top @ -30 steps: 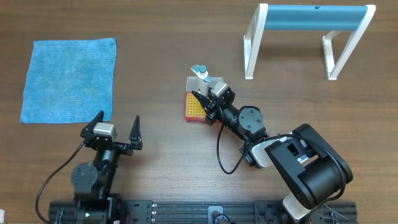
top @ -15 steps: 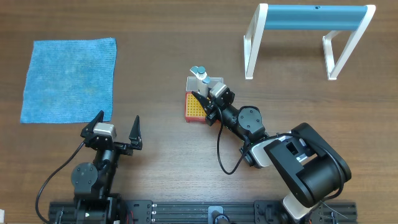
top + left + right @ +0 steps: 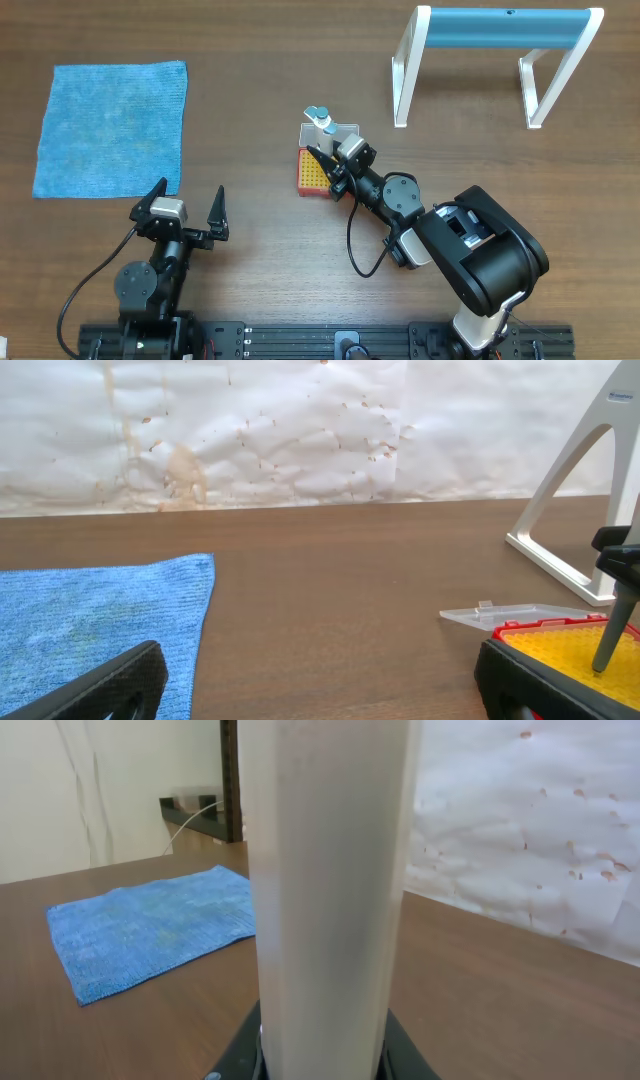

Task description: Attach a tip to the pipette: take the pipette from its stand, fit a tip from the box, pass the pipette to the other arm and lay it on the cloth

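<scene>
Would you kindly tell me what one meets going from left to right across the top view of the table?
First the blue cloth, then the left gripper, then the tip box, and last the stand.

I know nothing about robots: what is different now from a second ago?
The right arm's bulky elbow housing swung leftward, while the right gripper, shut on the pipette, barely shifted at the tip box. The left gripper, open beside the cloth, and the stand stayed put.
</scene>
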